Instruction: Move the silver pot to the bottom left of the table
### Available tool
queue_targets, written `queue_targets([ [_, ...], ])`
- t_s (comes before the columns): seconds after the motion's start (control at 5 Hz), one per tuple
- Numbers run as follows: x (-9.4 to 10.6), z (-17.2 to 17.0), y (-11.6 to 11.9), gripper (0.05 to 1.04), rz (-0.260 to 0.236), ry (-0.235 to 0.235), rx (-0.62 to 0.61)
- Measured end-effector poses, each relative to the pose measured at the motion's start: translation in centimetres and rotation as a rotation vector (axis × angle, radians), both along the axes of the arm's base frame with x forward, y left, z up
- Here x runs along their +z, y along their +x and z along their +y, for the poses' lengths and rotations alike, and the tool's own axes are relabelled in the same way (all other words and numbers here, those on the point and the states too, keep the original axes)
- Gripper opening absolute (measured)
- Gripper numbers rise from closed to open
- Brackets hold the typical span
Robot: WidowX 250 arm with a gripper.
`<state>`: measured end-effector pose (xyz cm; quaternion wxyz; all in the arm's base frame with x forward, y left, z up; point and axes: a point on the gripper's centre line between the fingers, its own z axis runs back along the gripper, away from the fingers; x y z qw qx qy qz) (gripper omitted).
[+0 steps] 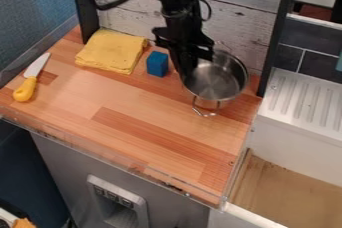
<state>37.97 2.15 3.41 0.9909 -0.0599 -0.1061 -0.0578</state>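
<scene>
The black gripper (187, 67) hangs down at the left rim of the silver pot (217, 78), with its lower end overlapping the pot's wall. The pot stands upright at the back right of the wooden table (147, 117). One wire handle of the pot points to the front, and the other is at its back, partly behind the arm. Whether the gripper holds the rim cannot be told.
A blue block (157, 64) sits just left of the gripper. Behind and left of it lies a folded yellow cloth (112, 51). A knife (30, 79) with a yellow handle is at the far left. A white drying rack (304, 102) adjoins the right side.
</scene>
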Motion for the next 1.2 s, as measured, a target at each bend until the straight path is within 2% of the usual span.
queue_targets([
  [0.2,1.4,2.2,-1.5,0.074,-0.020,0.007,0.011],
  [0.4,1.9,5.1,-3.8,0.074,-0.023,0.055,0.028],
  [0.6,1.3,9.3,-6.2,0.074,0.011,0.111,0.089],
  [0.8,0.8,13.8,-8.1,0.074,0.058,0.162,0.214],
  [1.0,-0.5,16.6,-9.6,0.074,0.104,0.151,0.316],
  [1.2,-1.4,17.0,-10.4,0.074,0.148,0.152,0.324],
])
